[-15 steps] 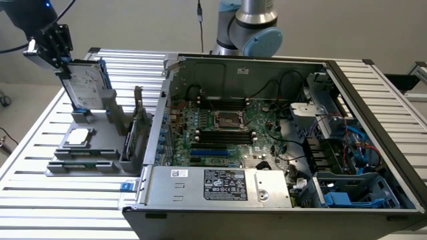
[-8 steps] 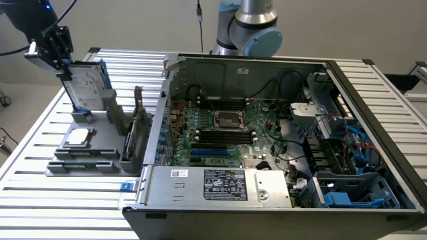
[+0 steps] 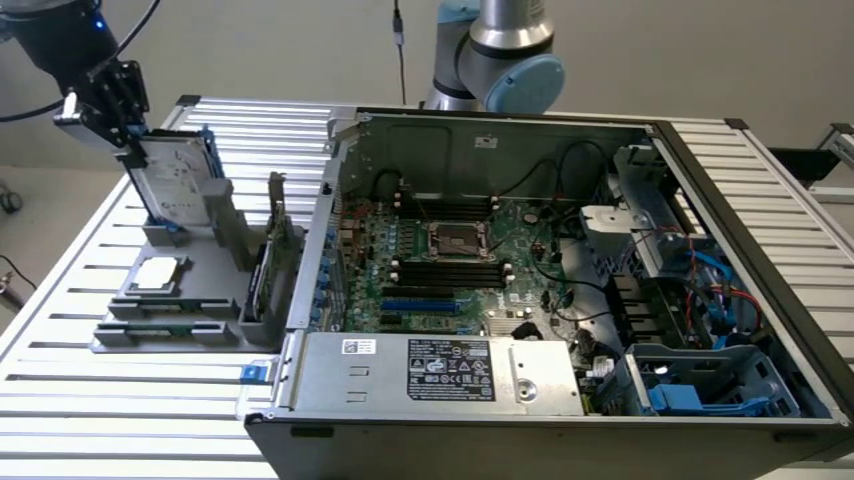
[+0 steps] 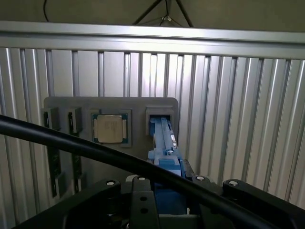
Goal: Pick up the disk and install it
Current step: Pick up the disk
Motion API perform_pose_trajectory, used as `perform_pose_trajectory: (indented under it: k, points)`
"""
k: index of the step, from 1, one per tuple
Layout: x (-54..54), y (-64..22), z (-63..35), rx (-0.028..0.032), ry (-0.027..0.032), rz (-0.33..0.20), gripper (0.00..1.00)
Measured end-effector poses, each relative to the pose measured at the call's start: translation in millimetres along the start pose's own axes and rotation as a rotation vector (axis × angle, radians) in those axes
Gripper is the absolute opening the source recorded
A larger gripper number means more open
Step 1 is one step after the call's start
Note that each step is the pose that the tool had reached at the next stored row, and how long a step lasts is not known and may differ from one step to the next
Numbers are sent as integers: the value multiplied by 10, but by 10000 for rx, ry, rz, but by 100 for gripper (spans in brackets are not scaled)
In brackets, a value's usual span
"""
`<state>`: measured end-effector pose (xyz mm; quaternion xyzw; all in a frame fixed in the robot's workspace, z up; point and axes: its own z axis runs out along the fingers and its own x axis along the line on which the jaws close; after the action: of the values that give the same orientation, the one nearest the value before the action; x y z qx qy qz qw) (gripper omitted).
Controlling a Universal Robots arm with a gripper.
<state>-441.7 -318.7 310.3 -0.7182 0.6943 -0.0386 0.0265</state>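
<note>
Gripper (image 3: 131, 140) (image 4: 167, 191) at far side of the exterior view's left, fingers pinching the top edge of the disk (image 3: 176, 182) (image 4: 165, 143). Disk stands near-upright, slightly tilted, lower end in the far slot of the grey holder (image 3: 160, 342) (image 4: 66, 107) on the slatted table (image 3: 80, 420). Square chip (image 3: 156, 272) (image 4: 110, 129) lies in the holder just nearer. Open computer case (image 3: 481, 140) to the right.

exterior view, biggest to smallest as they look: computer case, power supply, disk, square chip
1. computer case
2. power supply
3. disk
4. square chip
No two look alike in size.
</note>
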Motion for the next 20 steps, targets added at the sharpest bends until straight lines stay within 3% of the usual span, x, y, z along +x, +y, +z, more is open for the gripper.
perform_pose_trajectory:
  k: [11, 17, 18, 20]
  points:
    - [-3, 34, 103, 152, -1, -64, 33]
    - [-4, 45, 112, 177, -1, -78, 35]
    - [-3, 46, 113, 179, -1, -80, 41]
    - [-4, 49, 114, 183, -2, -83, 41]
